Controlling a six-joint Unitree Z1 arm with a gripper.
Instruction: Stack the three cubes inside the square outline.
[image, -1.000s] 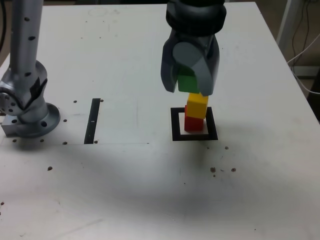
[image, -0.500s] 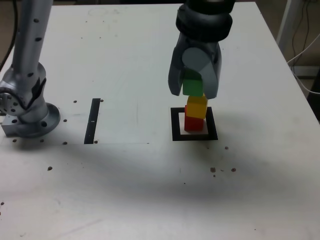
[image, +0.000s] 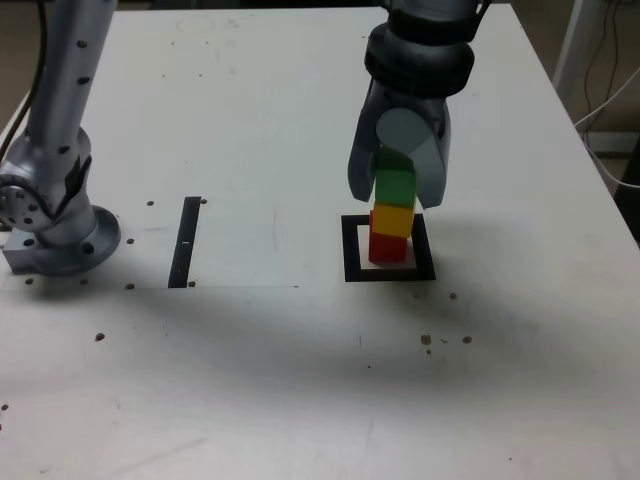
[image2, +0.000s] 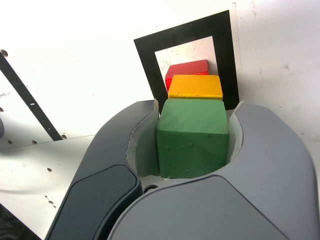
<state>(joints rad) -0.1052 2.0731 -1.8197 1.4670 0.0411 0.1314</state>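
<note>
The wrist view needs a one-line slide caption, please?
Tool opening around green cube above yellow cube and red cube in the square outline.

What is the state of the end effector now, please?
End effector: opening around the green cube, which rests on the yellow cube.

The exterior view looks down at a slant from high in front of the white table (image: 250, 380), far enough back to take in the arm's base (image: 60, 235) and the square outline (image: 389, 250). The wrist view sits just behind the gripper (image2: 192, 145), very close, facing down past its jaws onto the same square outline (image2: 192, 37). Both views share that outline, the cube stack on it and the narrow black strip (image: 185, 242) (image2: 25, 97) beside it.
</note>
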